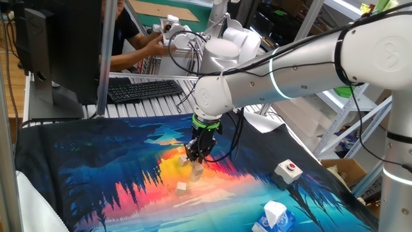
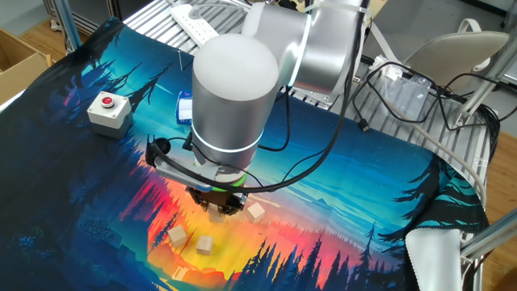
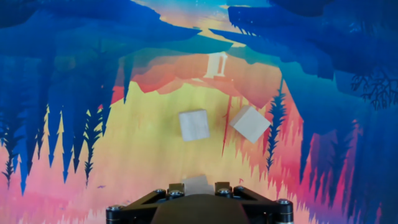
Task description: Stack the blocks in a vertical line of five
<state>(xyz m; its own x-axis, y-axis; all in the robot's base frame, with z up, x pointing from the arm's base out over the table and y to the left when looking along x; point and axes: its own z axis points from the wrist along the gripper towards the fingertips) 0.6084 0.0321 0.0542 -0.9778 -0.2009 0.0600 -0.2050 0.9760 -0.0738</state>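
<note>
My gripper (image 1: 198,156) hangs low over the orange middle of the painted mat. It is shut on one pale wooden block (image 3: 196,182), which shows between the fingers at the bottom of the hand view. In that view two more blocks lie loose on the mat ahead, one square-on (image 3: 194,125) and one turned (image 3: 250,123). The other fixed view shows the gripper (image 2: 216,207) with three loose blocks around it: one to the right (image 2: 256,212) and two to the lower left (image 2: 177,235) (image 2: 204,244). A single block (image 1: 182,187) lies in front of the gripper. The held block is stacked on another.
A white box with a red button (image 1: 288,170) (image 2: 108,111) sits on the mat. A white-and-blue tissue pack (image 1: 275,217) lies near the mat's edge. A keyboard (image 1: 145,89) and a person (image 1: 129,45) are beyond the table's far side.
</note>
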